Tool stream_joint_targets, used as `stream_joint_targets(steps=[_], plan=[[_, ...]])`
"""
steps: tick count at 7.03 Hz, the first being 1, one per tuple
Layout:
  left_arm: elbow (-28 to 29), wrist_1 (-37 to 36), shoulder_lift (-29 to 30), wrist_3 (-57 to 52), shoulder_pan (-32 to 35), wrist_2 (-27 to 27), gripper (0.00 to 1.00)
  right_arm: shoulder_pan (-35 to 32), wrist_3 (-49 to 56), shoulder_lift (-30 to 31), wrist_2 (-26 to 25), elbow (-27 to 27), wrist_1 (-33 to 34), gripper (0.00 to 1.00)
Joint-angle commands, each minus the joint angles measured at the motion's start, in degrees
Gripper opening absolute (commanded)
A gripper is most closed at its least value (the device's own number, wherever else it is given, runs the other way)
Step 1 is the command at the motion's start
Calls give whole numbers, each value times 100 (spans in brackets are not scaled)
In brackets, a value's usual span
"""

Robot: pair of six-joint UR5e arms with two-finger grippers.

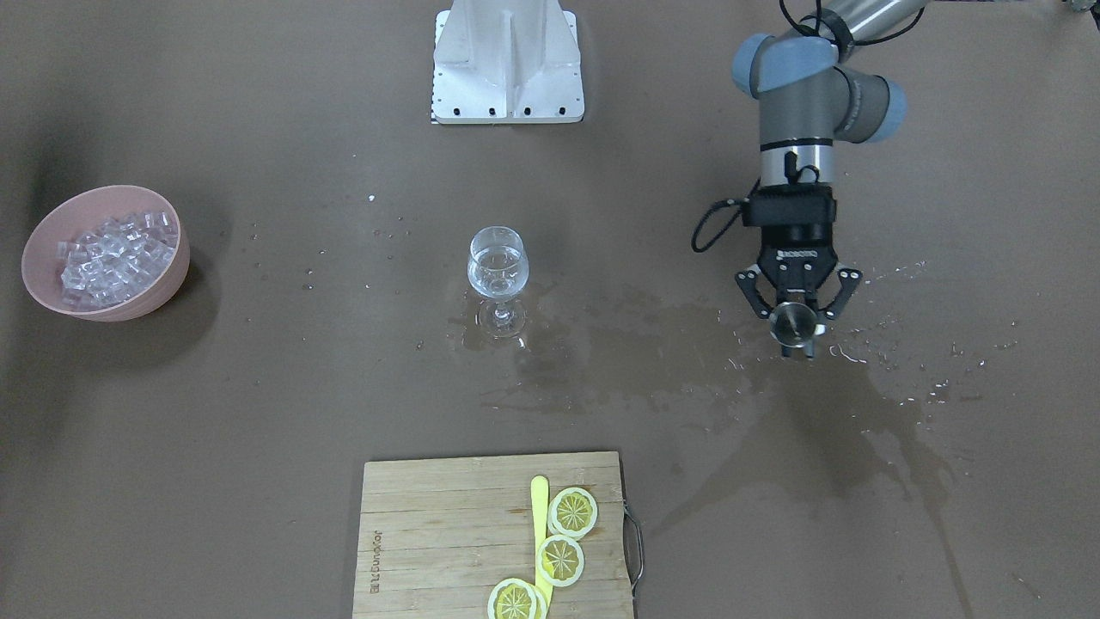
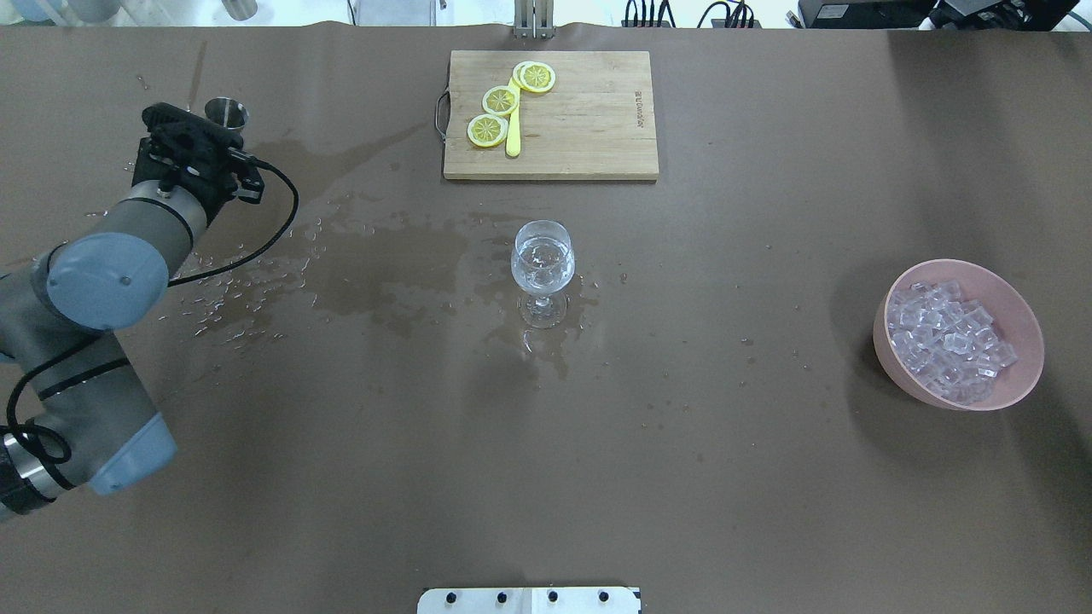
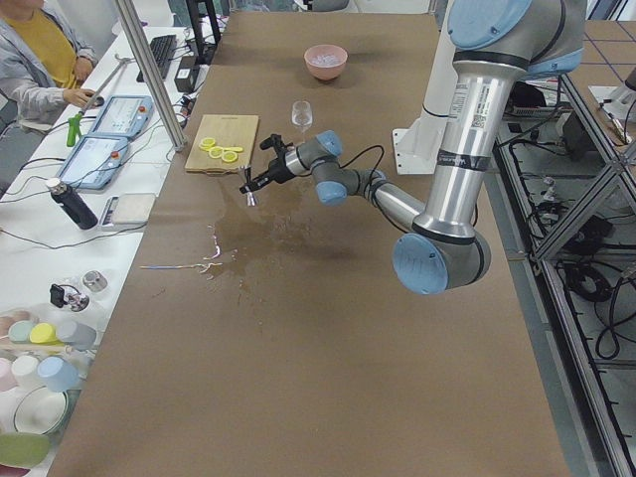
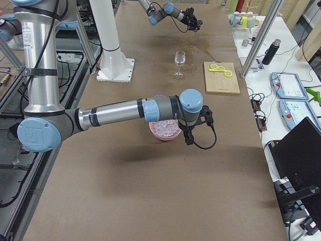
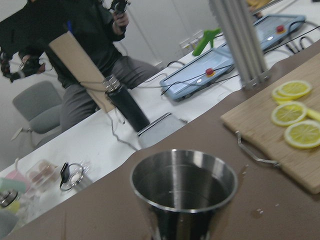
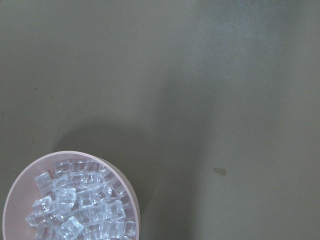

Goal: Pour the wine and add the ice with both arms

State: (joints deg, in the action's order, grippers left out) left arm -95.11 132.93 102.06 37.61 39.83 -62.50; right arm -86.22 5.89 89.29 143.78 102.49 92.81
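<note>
The wine [image 1: 496, 266] sits in the glass [image 1: 500, 314] at the middle of the counter [image 1: 258, 387], so pouring looks done. Your left hand [image 1: 797, 331] clamps the upright jigger [image 1: 792, 318], well off to the side. Your right hand [image 4: 188, 139] hangs over the ice [image 1: 116, 258] in the pink bowl [image 1: 51, 232]; it's empty, but I can't tell how open its grip is. Next, lower it for a cube.

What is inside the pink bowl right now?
The pink bowl holds a heap of small clear ice cubes, with nothing else visible. The cubes cover its bottom, so anything beneath them cannot be seen.

Pink bowl [image 1: 174, 282]; clear ice [image 1: 116, 258]; yellow lemon slices [image 1: 560, 560].
</note>
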Motion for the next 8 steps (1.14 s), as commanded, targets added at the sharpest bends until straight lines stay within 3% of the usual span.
stream_joint_targets(steps=[1, 2, 3, 4, 5, 6, 7, 8], plan=[[1853, 2826, -275, 650, 628, -969, 0, 0, 0, -113, -130, 60, 0, 100], [2361, 3253, -240, 633, 831, -1192, 0, 0, -27, -104, -174, 173, 0, 100], [2479, 3231, -231, 633, 1286, -1316, 0, -9, -70, -43, -192, 322, 0, 100], [2567, 3222, -231, 729, 1821, -1805, 0, -9, -71, -52, -322, 332, 0, 100], [2742, 3213, -240, 1061, 1905, -1862, 0, -9, -106, -60, -341, 333, 8, 100], [2805, 3222, -231, 1473, 1871, -1767, 0, -9, -149, -60, -341, 341, 0, 100], [2866, 3231, -179, 1538, 1844, -1139, 0, -9, -159, -60, -350, 324, 8, 100], [2902, 3222, -30, 1782, 1731, -950, 0, -9, -202, -60, -341, 332, 9, 100]])
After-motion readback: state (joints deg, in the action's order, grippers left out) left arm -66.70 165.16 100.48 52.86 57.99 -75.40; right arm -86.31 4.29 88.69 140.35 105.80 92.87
